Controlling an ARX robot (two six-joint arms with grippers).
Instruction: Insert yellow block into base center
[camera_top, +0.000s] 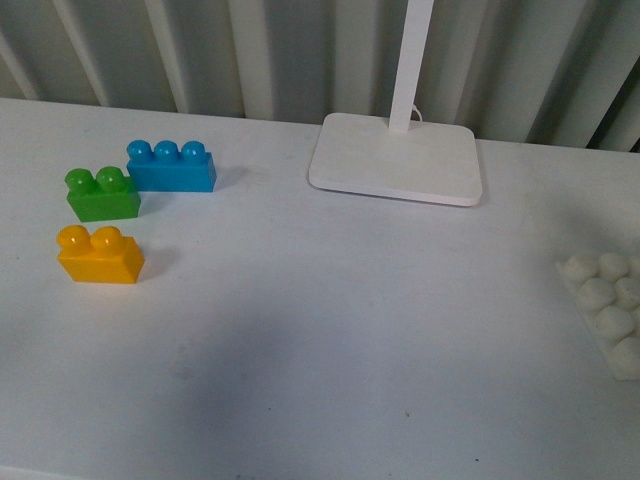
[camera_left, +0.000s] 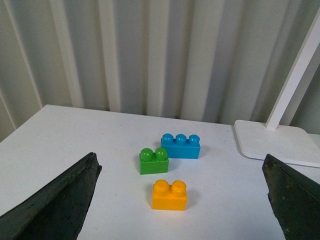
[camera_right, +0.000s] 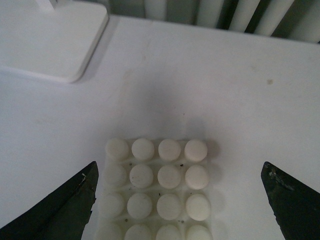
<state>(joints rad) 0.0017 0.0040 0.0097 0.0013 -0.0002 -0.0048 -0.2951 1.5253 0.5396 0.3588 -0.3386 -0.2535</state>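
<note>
One each: yellow block (camera_top: 99, 256), green brick (camera_top: 102, 194), blue brick (camera_top: 171, 167), base (camera_right: 156, 186); left gripper (camera_left: 180, 157), right gripper (camera_right: 178, 166) spread.

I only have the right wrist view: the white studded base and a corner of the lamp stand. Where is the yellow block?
Observer: In the front view the yellow block stands on the table far to the left. The base is at the far right edge, partly cut off.
Operator: Anything close to it?
Observer: A green block sits just behind it, and a blue three-stud block is further back and to the right.
Operator: Is the left gripper on it?
Observer: No. The left gripper is open and empty, and in its wrist view the yellow block lies ahead, untouched.
</note>
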